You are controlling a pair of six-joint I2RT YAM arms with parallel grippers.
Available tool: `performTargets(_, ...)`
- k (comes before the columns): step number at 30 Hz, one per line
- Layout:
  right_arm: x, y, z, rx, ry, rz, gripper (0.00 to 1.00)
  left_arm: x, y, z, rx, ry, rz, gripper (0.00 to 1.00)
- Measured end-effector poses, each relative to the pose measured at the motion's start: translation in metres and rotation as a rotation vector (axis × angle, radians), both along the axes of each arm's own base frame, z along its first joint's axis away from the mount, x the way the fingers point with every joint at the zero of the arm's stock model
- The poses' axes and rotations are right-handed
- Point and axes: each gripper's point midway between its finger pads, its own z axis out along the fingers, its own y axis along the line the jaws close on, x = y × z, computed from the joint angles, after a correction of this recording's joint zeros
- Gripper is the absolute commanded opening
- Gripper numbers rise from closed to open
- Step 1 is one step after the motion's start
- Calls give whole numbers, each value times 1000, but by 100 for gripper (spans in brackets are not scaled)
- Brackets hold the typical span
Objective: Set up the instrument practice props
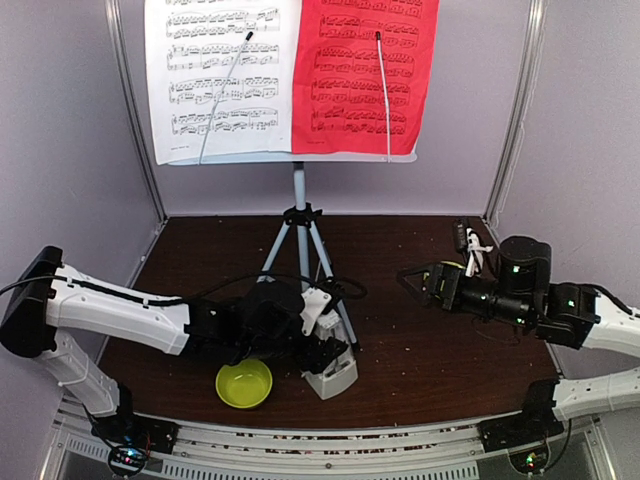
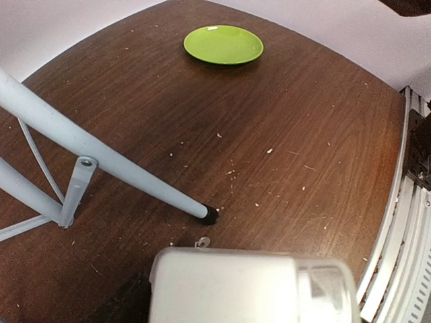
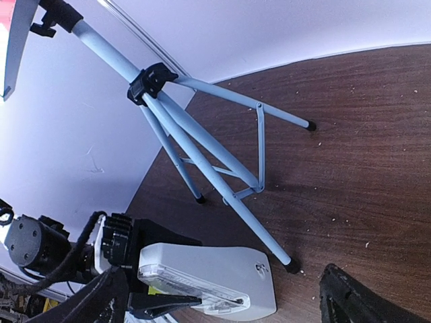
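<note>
Done: your music stand [image 1: 298, 200] is up, behind the left jaws, with a white page [image 1: 220, 70] and a red page [image 1: 365, 70] on it.
In hand: your left jaws [image 1: 325, 360] pinch the metronome [image 3: 215, 279], upright and low over the table [image 1: 420, 340]. You cannot tell whether it touches.
Left: probably seat and release it.
Right jaws [image 1: 412, 280]: spread, empty, well apart.
Around: a bowl [image 1: 244, 383] just beside the left jaws; a plate [image 2: 223, 44] far ahead of them.
In the way: a tripod foot [image 2: 210, 215] right by the metronome.
</note>
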Motion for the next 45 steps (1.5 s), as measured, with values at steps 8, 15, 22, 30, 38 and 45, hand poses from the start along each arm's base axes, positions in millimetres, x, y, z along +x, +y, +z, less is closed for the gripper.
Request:
performTargets(8,-18,7,-13,5,0,130,98,-3,2,6,8,-42,-64,39)
performTargets(15,-37,19,-22,3,-44,276,86,-38,11,28,37,-100,-311,27)
performTargets(22,-66,35,-39,-69,-130,437,74,-65,26,85,-20,-227,-485,25)
performTargets(30,-106,66,-42,-180,-289,639,57,-83,29,140,-28,-329,-618,24)
performTargets(38,-105,85,-50,-249,-321,649,54,-89,28,155,-30,-374,-661,23)
performTargets(45,-98,100,-54,-266,-332,619,42,-92,30,151,-16,-369,-673,23)
